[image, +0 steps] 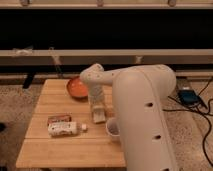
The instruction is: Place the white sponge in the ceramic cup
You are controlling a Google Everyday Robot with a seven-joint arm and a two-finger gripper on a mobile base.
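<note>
Gripper (98, 109) is low over the table (60, 150), pointing straight down, just up-left of the cup (114, 131). Open or closed: can't tell, its tip blends into the sponge.

Sponge (100, 119) sits directly under the gripper tip, touching it or very nearly. Can't tell whether it's gripped or just lying on the wood. It looks to be at table level. It's just left of the cup rim and slightly behind it, with a small gap between them. It is not in the cup.

Cup is upright, mouth up, inside greyish. Its right side is cut off by the arm (142, 105).

Arm: the big white link fills the right of the view and passes in front of the cup. The elbow is behind and left of the cup, and from there the forearm drops to the gripper.

Left of the cup:
- A bottle's white cap (84, 127) is near it.
- The white labelled bottle (62, 130) lies on its side beyond the cap, just beside it.
- A brown packet (59, 119) lies flat just behind the bottle, also well left of the cup.

Orange bowl (76, 89) is well behind the cup and to the left, near the table's back edge, its right side hidden by the elbow.

Off the table, right of and behind the cup: a dark box (188, 95) on the speckled floor, with cables (201, 107) running from it.
</note>
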